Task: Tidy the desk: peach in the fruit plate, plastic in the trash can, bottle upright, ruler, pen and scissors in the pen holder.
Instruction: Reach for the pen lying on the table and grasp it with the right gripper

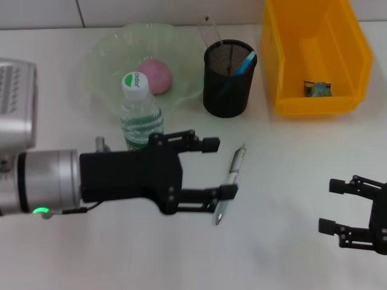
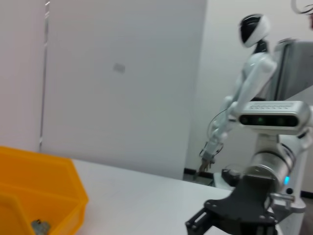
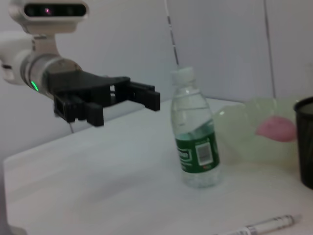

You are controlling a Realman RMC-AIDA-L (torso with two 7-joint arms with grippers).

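A silver pen (image 1: 237, 166) lies on the white table. My left gripper (image 1: 221, 168) is open, its jaws spread to the left of the pen's upper end; in the right wrist view it (image 3: 152, 97) hangs above the table, apart from the bottle. The water bottle (image 1: 140, 112) stands upright. A pink peach (image 1: 155, 75) lies in the green fruit plate (image 1: 103, 60). The black mesh pen holder (image 1: 228, 77) holds a blue item and a clear ruler. Crumpled plastic (image 1: 317, 89) lies in the yellow bin (image 1: 314, 36). My right gripper (image 1: 331, 205) is open and empty at the front right.
The bottle (image 3: 194, 142), peach (image 3: 276, 127) and pen (image 3: 266, 226) also show in the right wrist view. The left wrist view shows the yellow bin (image 2: 44, 196) and my right gripper (image 2: 203, 218). Another robot stands in the background.
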